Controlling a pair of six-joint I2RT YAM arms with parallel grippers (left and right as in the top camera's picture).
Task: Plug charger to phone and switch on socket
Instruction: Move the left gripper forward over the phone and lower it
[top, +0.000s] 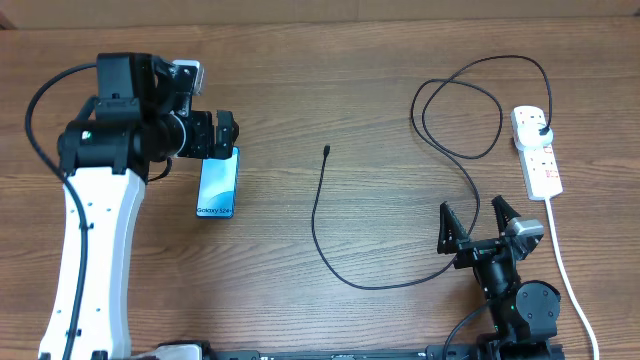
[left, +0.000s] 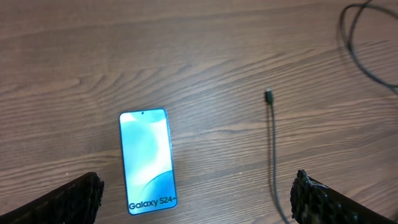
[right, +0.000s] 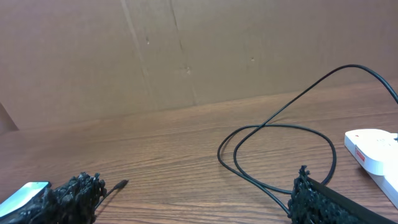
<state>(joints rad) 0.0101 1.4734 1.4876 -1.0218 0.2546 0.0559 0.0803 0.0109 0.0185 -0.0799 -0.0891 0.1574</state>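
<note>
The phone (top: 217, 184) lies flat on the wooden table at the left, blue screen up, "Galaxy" text at its near end; it also shows in the left wrist view (left: 147, 160). My left gripper (top: 222, 133) is open and empty, just behind the phone's far end. The charger (top: 330, 232) is a thin black cable; its connector tip (top: 327, 152) lies free mid-table, right of the phone, also in the left wrist view (left: 268, 96). Its black plug (top: 541, 128) sits in the socket (top: 536, 152), a white power strip at the right. My right gripper (top: 473, 222) is open and empty near the front right.
The cable loops (top: 460, 110) lie between the connector tip and the power strip. The strip's thick white cord (top: 566, 270) runs toward the front right edge past my right arm. A brown cardboard wall (right: 186, 50) stands behind the table.
</note>
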